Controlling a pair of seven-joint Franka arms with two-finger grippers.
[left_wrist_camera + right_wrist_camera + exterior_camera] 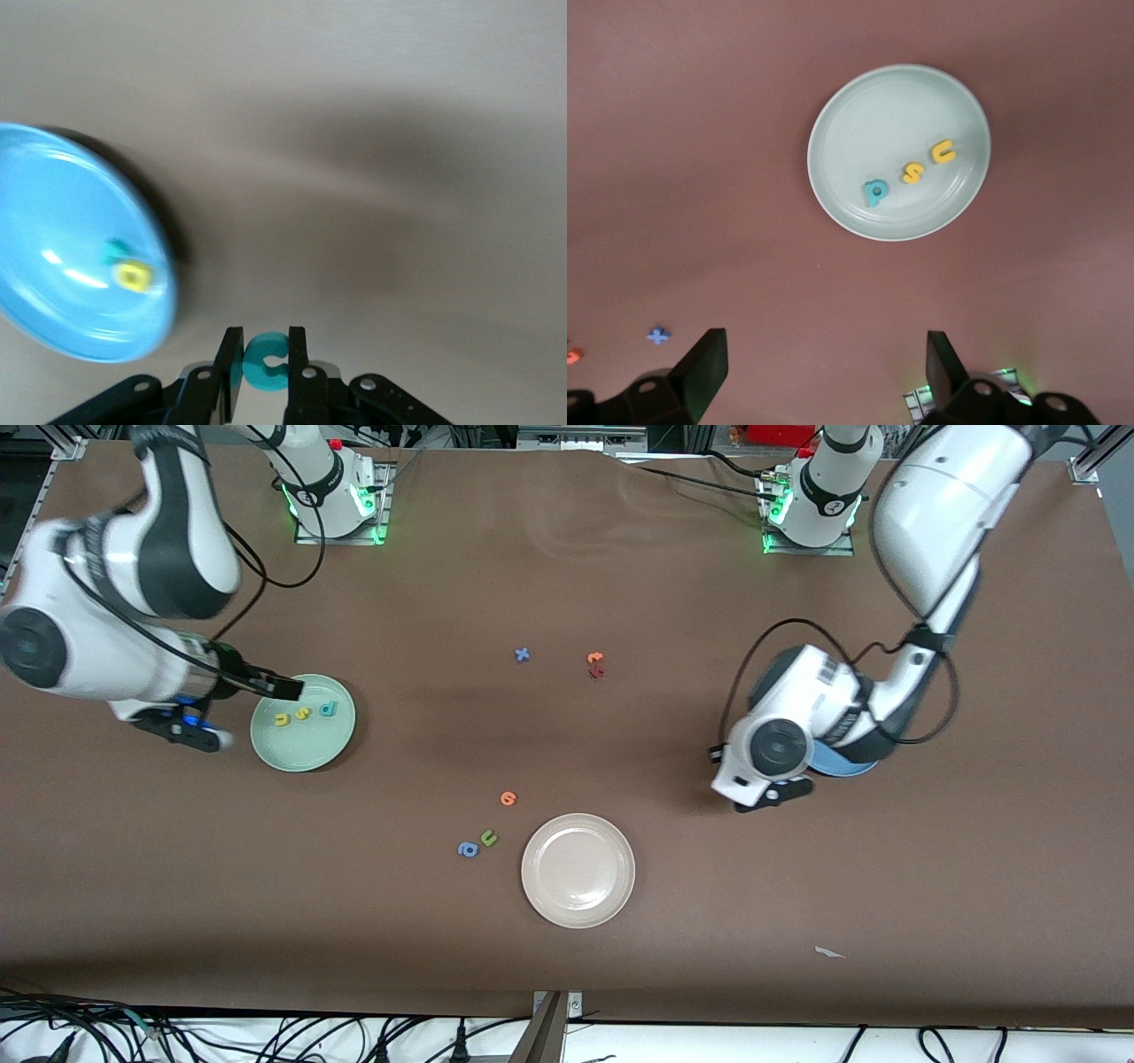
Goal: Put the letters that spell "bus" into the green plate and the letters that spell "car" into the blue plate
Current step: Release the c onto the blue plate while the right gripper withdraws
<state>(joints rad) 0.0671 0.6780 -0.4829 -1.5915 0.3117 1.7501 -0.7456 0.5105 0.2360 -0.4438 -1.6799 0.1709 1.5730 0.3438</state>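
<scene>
The green plate (306, 757) (859, 97) lies toward the right arm's end of the table. In it are the yellow u (282, 719) (943, 152), the yellow s (303, 713) (913, 173) and the teal p (328, 708) (874, 191). My right gripper (261, 712) (824, 354) hangs open above that plate's edge, holding nothing. The blue plate (842, 767) (62, 204) is mostly hidden under the left arm; it holds the yellow a (133, 276) and the teal r (113, 252). My left gripper (780, 790) (264, 341) is shut on the teal c (266, 365), beside the blue plate.
A beige-white plate (578, 908) lies near the front camera. Close to it are an orange letter (508, 798), a green u (488, 837) and a blue a (468, 849). Mid-table lie a blue x (523, 654) and orange and red letters (595, 664). A white scrap (828, 952) lies near the front edge.
</scene>
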